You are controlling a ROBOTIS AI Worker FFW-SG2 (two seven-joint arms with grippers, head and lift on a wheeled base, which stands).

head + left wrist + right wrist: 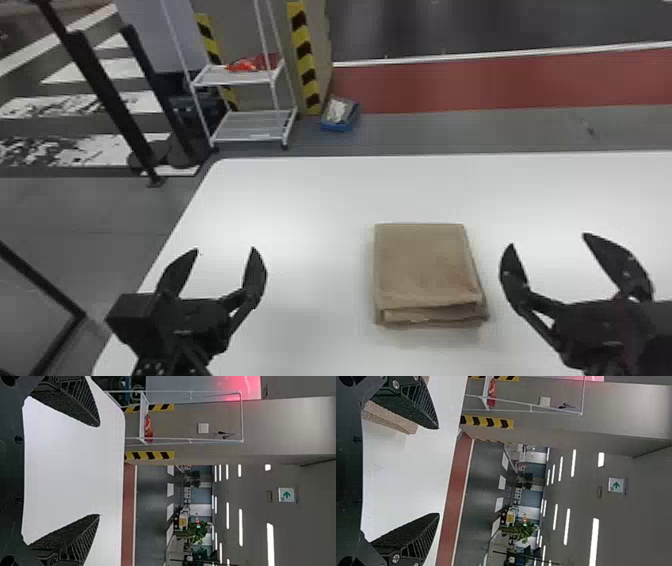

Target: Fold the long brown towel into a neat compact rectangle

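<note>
Blue bin (334,127) with pale contents (338,110)

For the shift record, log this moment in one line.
Brown towel: folded, compact rectangle on table | left end effector: open, empty | right end effector: open, empty

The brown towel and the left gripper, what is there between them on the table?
In the head view, a bare stretch of the white tabletop lies between the left gripper and the folded brown towel.
</note>
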